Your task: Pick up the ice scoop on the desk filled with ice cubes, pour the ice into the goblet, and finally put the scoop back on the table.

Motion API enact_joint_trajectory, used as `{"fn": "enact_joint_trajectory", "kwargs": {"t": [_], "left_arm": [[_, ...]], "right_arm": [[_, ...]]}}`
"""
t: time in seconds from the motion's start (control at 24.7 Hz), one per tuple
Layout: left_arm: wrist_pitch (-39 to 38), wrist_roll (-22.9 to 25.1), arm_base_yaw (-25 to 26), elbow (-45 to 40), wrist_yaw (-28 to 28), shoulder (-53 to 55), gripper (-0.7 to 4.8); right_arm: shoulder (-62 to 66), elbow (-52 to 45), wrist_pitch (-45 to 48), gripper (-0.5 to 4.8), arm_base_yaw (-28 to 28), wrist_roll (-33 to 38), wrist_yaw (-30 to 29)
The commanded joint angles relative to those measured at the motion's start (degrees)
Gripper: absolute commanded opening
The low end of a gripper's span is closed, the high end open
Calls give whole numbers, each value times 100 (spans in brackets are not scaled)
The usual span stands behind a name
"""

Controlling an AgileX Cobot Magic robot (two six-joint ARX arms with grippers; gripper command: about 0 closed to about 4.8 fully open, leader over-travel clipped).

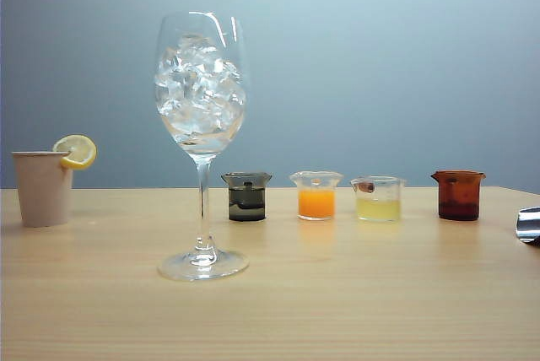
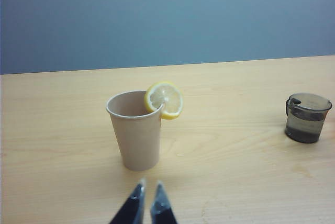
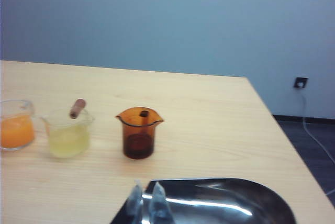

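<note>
The goblet point(image 1: 202, 125) stands upright left of the middle of the table point(image 1: 354, 302), its bowl filled with ice cubes point(image 1: 199, 83). The shiny ice scoop point(image 3: 220, 203) lies on the table with an empty trough; only its end point(image 1: 529, 224) shows at the exterior view's right edge. My right gripper point(image 3: 147, 187) is shut, its tips over the scoop's rim and holding nothing. My left gripper point(image 2: 149, 185) is shut and empty, a little short of the beige cup. Neither gripper shows in the exterior view.
A beige cup with a lemon slice point(image 1: 42, 188) point(image 2: 137, 130) stands far left. Behind the goblet runs a row of small beakers: dark point(image 1: 246, 196) point(image 2: 306, 118), orange point(image 1: 316, 196) point(image 3: 15, 127), pale yellow point(image 1: 378, 199) point(image 3: 67, 132), brown point(image 1: 458, 195) point(image 3: 139, 132). The table edge point(image 3: 285, 140) is close beyond the scoop.
</note>
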State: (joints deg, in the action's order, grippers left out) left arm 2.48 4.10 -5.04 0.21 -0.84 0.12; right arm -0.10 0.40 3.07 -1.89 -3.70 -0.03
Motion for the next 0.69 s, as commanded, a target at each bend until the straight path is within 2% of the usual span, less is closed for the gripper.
{"fn": "enact_joint_trajectory", "kwargs": {"t": [0.04,0.69], "left_arm": [[94,17,0,22,17,2,30],[90,17,0,22,15,2,30]], "right_arm": [[13,-37,61,31,111,76,48],[13,-37,-72,31,111,133,7]]}}
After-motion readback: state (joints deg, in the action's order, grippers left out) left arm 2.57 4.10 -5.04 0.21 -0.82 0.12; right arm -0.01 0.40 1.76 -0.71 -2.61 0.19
